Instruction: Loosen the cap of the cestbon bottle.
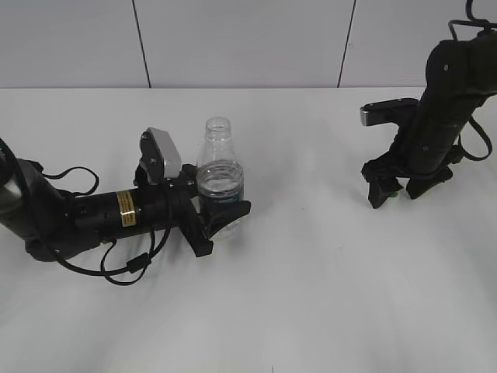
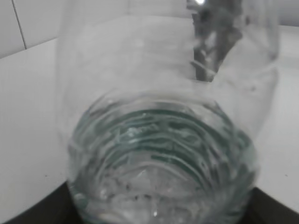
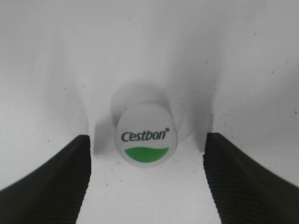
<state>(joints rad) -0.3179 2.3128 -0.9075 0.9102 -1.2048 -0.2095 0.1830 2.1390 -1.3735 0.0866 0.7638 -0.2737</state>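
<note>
The cap (image 3: 145, 141), a small round white plastic screw top with a green patch and the word Cestbon on it, lies on the white table (image 1: 311, 295), right between the two open fingers of our right gripper (image 3: 145, 179); the black ribbed fingers (image 3: 51, 182) stand wide apart on each side and neither one touches it. In the outside view we can only see a tiny bit of green under that gripper. So the cap looks to be already off, not just loose.

Our left gripper (image 1: 220, 219) lies low on the table and is clamped around the green label band of the small clear plastic Cestbon bottle (image 1: 220, 175); the bottle stands upright with its mouth open and bare, well apart from the cap. The bottle is about half full of water.

We think the cap is very light and hard, with a smooth top; it could slip or skid on the table, so we would pinch it by its round side wall. We think the bottle is light, thin and squashy; a hard squeeze could dent it and push water out of the open top; the band low on the body seems the best place to hold, and we would hold it gently.
</note>
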